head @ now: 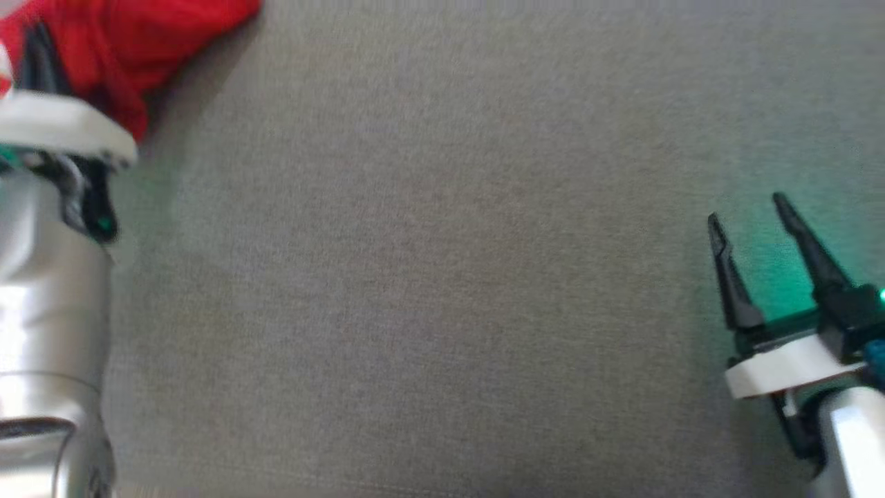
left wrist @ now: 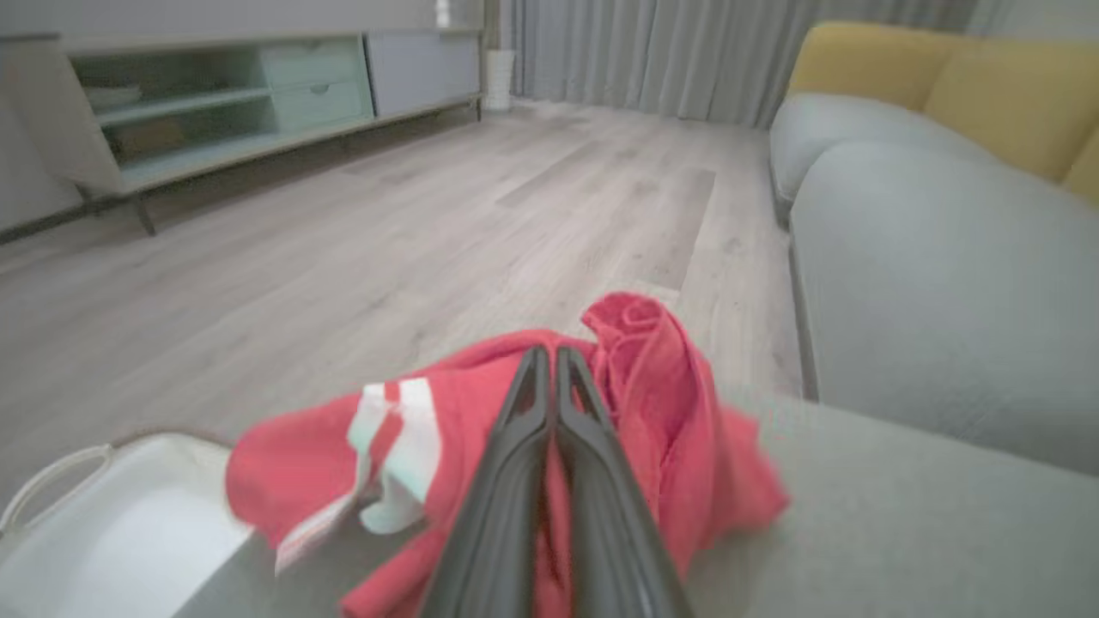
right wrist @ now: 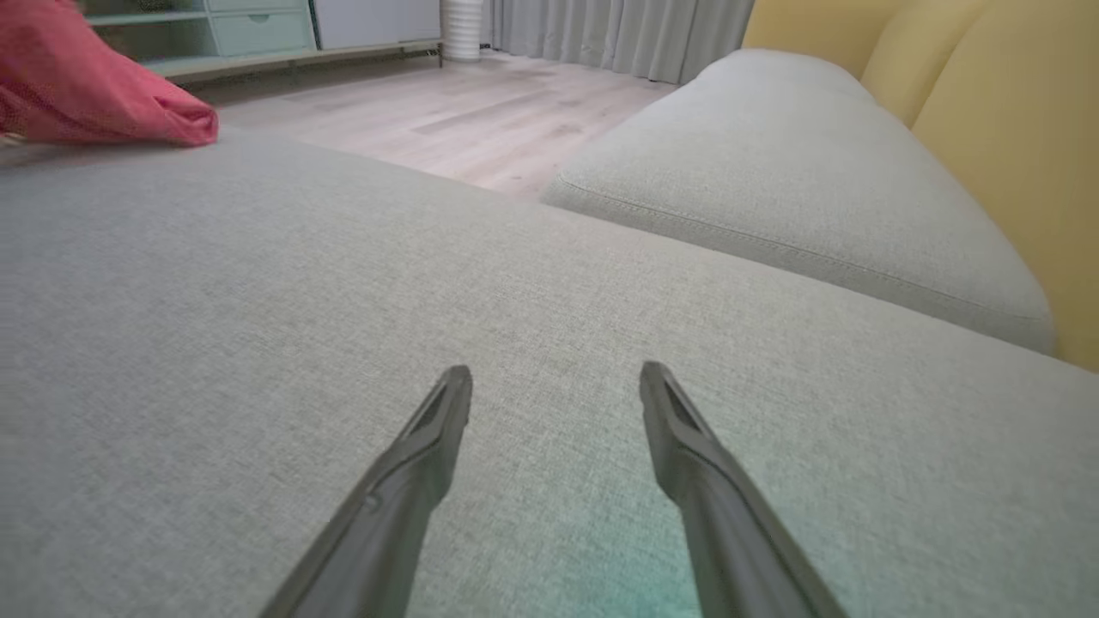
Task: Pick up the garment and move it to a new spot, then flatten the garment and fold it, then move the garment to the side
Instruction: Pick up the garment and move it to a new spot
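The garment [head: 138,41] is red with a pale striped patch and lies bunched at the far left corner of the grey cushion [head: 442,277]. My left gripper [head: 38,48] reaches into it. In the left wrist view the left gripper [left wrist: 549,352] has its two dark fingers pressed together, shut on a fold of the garment [left wrist: 670,403], with red cloth heaped on both sides. My right gripper [head: 749,211] hovers open over bare cushion at the near right, far from the cloth. In its own view the right gripper [right wrist: 556,373] holds nothing, and the garment [right wrist: 86,94] lies at the far left.
A white basket [left wrist: 103,515] sits just past the cushion's edge beside the garment. A second grey sofa seat [right wrist: 798,189] with yellow back cushions [right wrist: 996,129] lies to the right. Beyond are wooden floor [left wrist: 429,215], a low cabinet [left wrist: 258,94] and curtains.
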{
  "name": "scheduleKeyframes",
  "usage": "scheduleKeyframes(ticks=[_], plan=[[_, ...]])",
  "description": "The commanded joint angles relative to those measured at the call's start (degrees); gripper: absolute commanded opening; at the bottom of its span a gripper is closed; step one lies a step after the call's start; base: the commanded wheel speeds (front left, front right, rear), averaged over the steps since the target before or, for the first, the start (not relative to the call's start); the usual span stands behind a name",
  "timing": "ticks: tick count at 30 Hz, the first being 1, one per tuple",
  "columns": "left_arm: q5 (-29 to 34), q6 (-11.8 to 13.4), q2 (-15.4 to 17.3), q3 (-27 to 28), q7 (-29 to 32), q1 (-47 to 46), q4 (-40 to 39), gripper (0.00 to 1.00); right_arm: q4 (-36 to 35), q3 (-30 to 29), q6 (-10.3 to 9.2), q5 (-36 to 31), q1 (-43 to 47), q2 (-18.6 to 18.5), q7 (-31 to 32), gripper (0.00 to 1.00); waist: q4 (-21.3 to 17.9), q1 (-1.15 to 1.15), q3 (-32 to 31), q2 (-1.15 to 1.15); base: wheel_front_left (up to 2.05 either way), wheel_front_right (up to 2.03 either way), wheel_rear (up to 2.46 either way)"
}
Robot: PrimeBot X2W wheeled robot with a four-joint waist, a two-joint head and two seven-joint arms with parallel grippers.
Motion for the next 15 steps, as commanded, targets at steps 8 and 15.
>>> scheduleKeyframes(ticks=[8, 15], plan=[[-0.3, -2.1, 5.1, -6.0, 10.4, 1.7, -24.5, 0.0, 6.5, 2.8, -0.04, 0.5, -0.7, 5.9, -5.0, 1.0, -6.4, 0.0, -11.1, 0.0, 0.0, 0.0, 0.0], [-13.3, -2.3, 6.7, -16.3, 28.6, 14.8, -56.1, 0.0, 10.2, 3.4, -0.04, 0.8, -1.4, 8.8, -6.9, 1.0, -12.7, 0.0, -14.2, 0.0, 0.0, 0.0, 0.0]])
